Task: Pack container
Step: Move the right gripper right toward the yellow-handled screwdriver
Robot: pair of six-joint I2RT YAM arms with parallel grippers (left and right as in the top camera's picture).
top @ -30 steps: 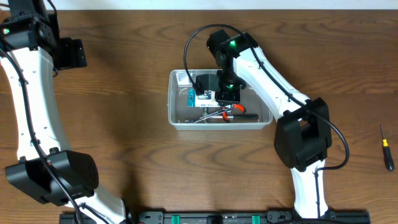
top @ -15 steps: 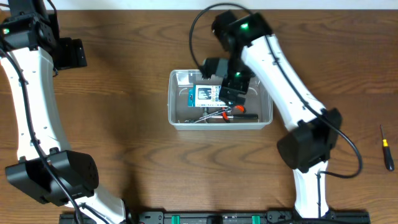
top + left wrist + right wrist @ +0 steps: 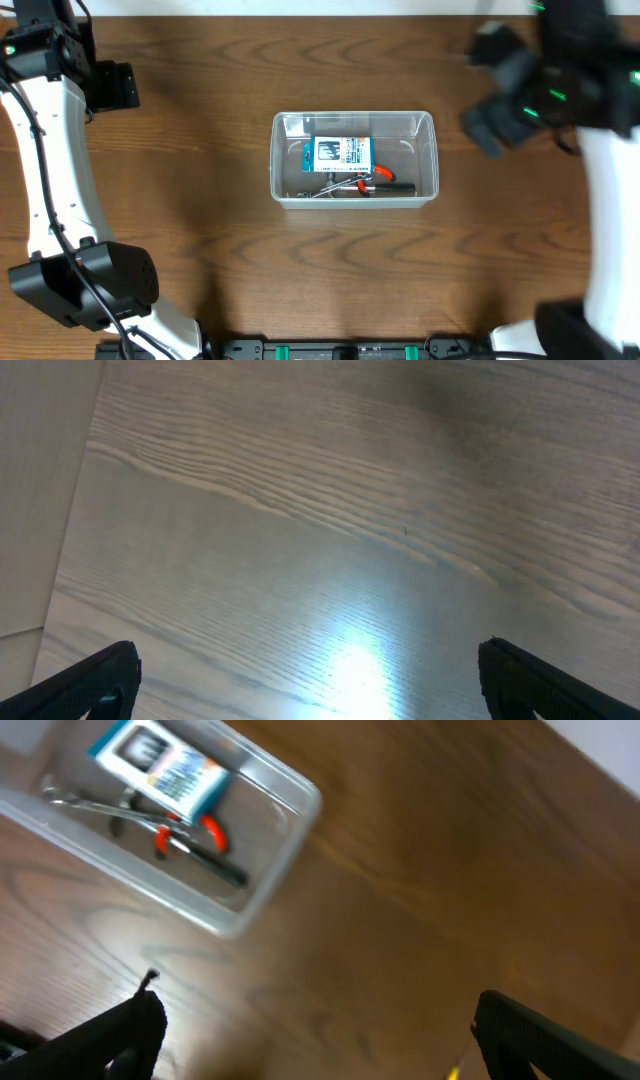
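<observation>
The clear plastic container (image 3: 281,160) sits mid-table, holding a small blue-and-white box (image 3: 340,152), red-handled pliers (image 3: 362,184) and a black-handled tool (image 3: 397,186). In the right wrist view the container (image 3: 290,820) lies at the upper left with the same box (image 3: 165,765) and pliers (image 3: 190,832) inside. My right gripper (image 3: 487,86) is blurred, up and to the right of the container, clear of it. Its fingers (image 3: 120,1035) stand wide apart over bare wood, so the gripper (image 3: 330,1040) is open and empty. My left gripper (image 3: 320,690) is open over bare table at the far left (image 3: 115,85).
A small yellow tip (image 3: 455,1072) shows at the bottom edge of the right wrist view, between the fingers. The pale table edge (image 3: 40,500) runs down the left of the left wrist view. Bare wood surrounds the container on all sides.
My right gripper opened, left the blue-and-white box in the container, then rose and swung away to the right. The left arm has not moved.
</observation>
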